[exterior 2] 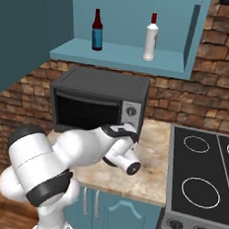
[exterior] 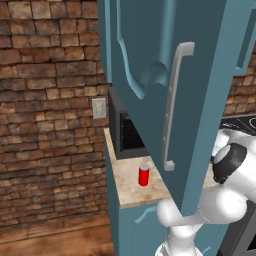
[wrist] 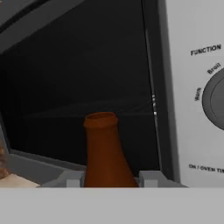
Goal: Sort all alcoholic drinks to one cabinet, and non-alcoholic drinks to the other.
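The gripper is seen closed around the lower neck of a brown bottle, a finger pressed at each side, directly in front of the dark glass door of the toaster oven. The bottle stands upright just left of the oven's control panel. A red can is set on the counter in front of the oven, near its left end. Farther up, in the open cabinet above the oven, a dark bottle with a blue label and a pale bottle with a red cap are stood well apart.
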